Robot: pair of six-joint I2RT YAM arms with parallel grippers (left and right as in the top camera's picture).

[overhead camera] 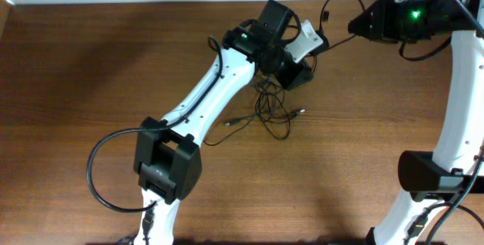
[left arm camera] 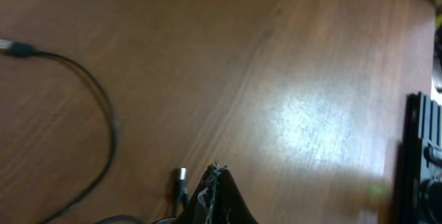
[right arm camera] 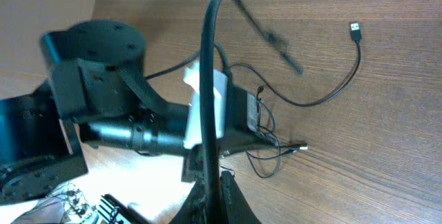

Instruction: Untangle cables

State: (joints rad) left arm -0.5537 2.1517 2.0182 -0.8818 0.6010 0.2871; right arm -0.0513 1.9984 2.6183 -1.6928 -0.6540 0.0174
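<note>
The cables [overhead camera: 272,107] are seen from overhead as a loose knot of thin black cords on the wooden table [overhead camera: 91,48], just below and slightly left of the left gripper [overhead camera: 293,72], with two plug ends trailing out to either side of the knot.

The left gripper is held well above the table by the upper edge of that knot, and in its wrist view the fingertips [left arm camera: 218,182] are pressed together with no gap showing. A small metallic plug [left arm camera: 181,175] appears just beside them. Whether a cord is actually pinched there cannot be told, since the contact point is cut off at the bottom of the picture. The placement suggests that the knot is meant to be anchored on this side.

The right gripper [overhead camera: 354,27] is held well apart from the knot, near the far edge of the table. Its fingers are closed on a cable strand [right arm camera: 206,79], which rises straight out of the tips in the wrist view. Overhead, one run of this strand is drawn fairly straight back toward the left gripper, while its free end curls over to a dangling plug end [overhead camera: 327,16]. The strand is judged to be held out so that it can be drawn clear of the bunch while the other arm restrains the rest.

Most of the cords are seen to be looped over one another, so the untangling is judged to be at an early stage.
</note>
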